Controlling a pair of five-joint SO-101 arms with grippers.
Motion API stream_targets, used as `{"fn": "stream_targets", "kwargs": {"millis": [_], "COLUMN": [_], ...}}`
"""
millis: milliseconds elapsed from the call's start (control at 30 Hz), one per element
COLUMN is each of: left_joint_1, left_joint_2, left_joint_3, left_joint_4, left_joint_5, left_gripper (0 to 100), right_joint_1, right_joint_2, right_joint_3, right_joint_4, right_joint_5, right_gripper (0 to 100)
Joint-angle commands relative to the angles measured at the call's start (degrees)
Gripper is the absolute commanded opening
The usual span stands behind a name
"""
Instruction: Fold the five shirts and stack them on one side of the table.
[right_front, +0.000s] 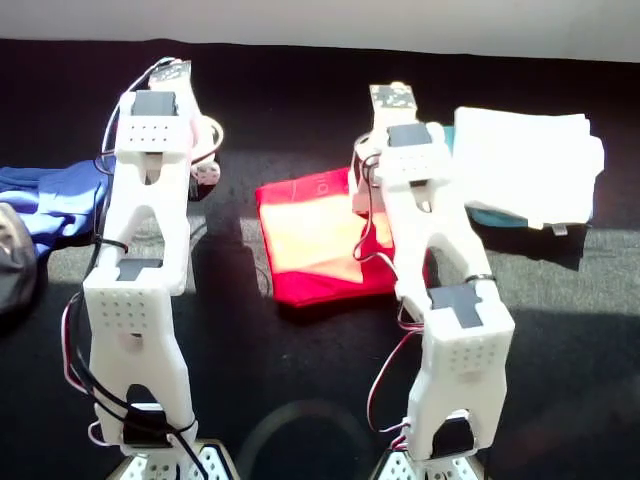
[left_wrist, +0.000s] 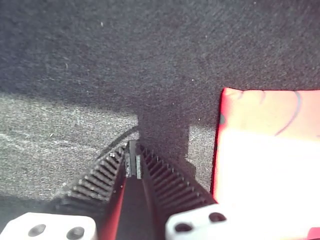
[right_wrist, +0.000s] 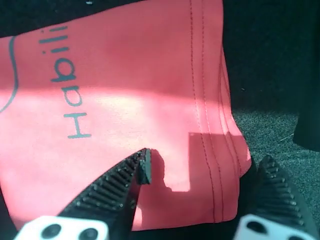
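Hovering wide open over the red shirt (right_wrist: 125, 100), right end effector (right_wrist: 207, 167) is needing a deep hem pinch; left end effector (left_wrist: 132, 161) idling closed, empty.

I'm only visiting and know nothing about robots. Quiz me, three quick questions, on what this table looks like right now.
1. True or false: the blue shirt and the white shirt lie on the same side of the table.
2. The right end effector is: A) open at the red shirt's edge; B) shut on a towel; C) holding a cup.
3. Fill in: the left end effector, over bare table, is ___.
Key: 1 false; 2 A; 3 shut.
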Motion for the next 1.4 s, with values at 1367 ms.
{"fn": "stream_targets", "kwargs": {"millis": [1367], "left_joint_1": [-1.7], "left_joint_2": [-1.2], "left_joint_3": [-2.2], "left_joint_4": [0.3], "left_joint_5": [0.4], "left_gripper": [1], "right_joint_1": [9.4], "right_joint_2": [8.4], "right_joint_3": [-54.2], "right_joint_4": [21.1], "right_joint_5": [15.4], "right_gripper": [0.5]}}
